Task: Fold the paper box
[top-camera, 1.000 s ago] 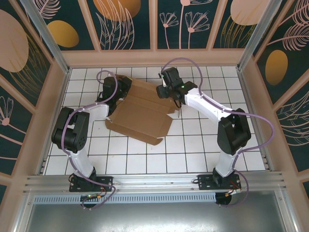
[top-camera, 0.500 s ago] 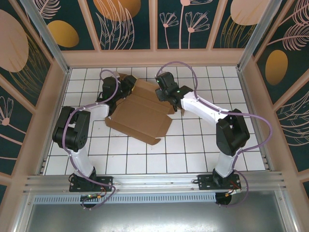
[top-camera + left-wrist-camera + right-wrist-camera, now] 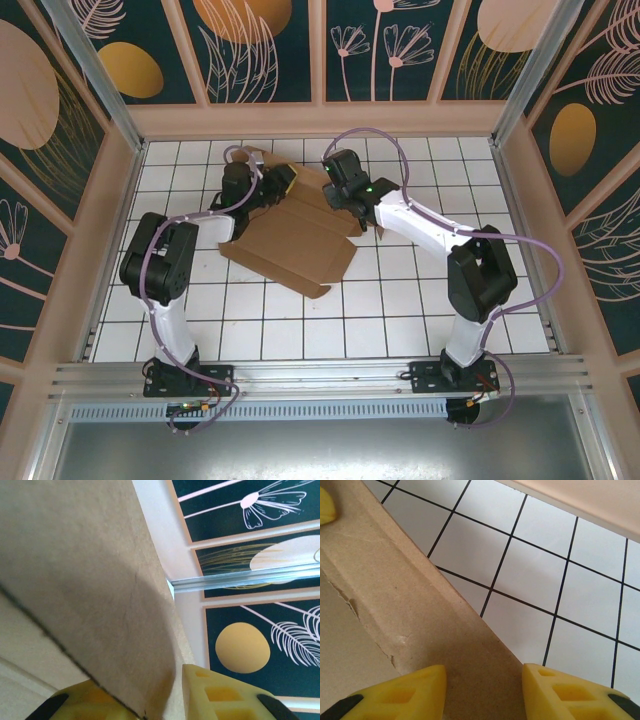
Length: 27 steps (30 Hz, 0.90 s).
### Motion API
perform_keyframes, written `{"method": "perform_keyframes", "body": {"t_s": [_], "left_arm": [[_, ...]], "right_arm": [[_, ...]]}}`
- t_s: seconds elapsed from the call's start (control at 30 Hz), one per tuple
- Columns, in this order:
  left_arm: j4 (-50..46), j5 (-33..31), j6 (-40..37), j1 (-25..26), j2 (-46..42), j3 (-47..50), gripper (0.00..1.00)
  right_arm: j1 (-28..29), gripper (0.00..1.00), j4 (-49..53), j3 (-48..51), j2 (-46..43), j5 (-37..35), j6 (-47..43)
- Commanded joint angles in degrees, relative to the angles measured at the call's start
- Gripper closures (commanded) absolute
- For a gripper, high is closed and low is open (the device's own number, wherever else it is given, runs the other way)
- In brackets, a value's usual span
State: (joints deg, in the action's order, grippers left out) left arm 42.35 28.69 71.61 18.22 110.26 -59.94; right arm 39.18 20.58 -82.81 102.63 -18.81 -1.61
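The table [image 3: 400, 320] spreads out under the paper box [image 3: 290, 240] on every side, with more bare tile on the near side of the box than on its far side. The box is mostly an open sheet. Its big near panel lies flat, with its creases showing but not folded up. Only the far part of the box looks lifted, where a flap rises off the tiles between the two grippers. No side stands upright, no tab sits in a slot, and no lid is closed. I judge the job to be in its early stage, with nearly all the folding left to do.

The left gripper [image 3: 272, 183] is at the far left corner of the box. In the left wrist view, a raised flap runs in between its yellow fingers [image 3: 220, 695]. The fingers stand somewhat apart, and I cannot tell whether they pinch the flap.

The right gripper [image 3: 338, 190] is at the far right edge of the box. Its fingers [image 3: 570, 690] are spread either side of a folded strip of that edge, whose face shows between them. They look parted rather than clamped on it.
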Motion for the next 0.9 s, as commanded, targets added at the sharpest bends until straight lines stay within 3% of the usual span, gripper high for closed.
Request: {"method": "perform_keyframes", "body": {"t_s": [0.0,0.13,0.3,0.37,0.5,0.67,0.87], "left_arm": [[2.42,2.63,-1.35,-0.75,0.53,-1.34,0.74],[3.09,3.35,-0.43,-1.24,1.75,-2.41,0.79],[3.98,1.88,0.60,-1.31,2.43,-2.69,0.95],[4.34,-0.88,1.05,-1.34,1.30,-1.43,1.00],[4.29,-10.87,2.44,-1.17,-3.52,2.89,1.00],[-2.28,-19.79,4.50,-0.56,-7.80,3.58,1.00],[-10.16,-26.53,5.13,1.31,-9.92,2.69,1.00]], "right_arm": [[0.49,0.57,1.40,1.41,-1.11,0.02,-1.21],[0.59,0.58,1.14,1.83,-1.38,0.67,-1.63],[0.95,0.56,1.61,1.18,-2.76,0.67,-1.28],[2.13,0.53,2.26,0.01,-4.48,0.17,-0.41],[5.62,0.51,2.75,-0.61,-9.36,3.61,3.87],[9.76,0.63,-0.40,8.68,-11.66,14.02,10.81],[13.31,0.76,-3.12,15.75,-2.56,14.12,14.06]]}}
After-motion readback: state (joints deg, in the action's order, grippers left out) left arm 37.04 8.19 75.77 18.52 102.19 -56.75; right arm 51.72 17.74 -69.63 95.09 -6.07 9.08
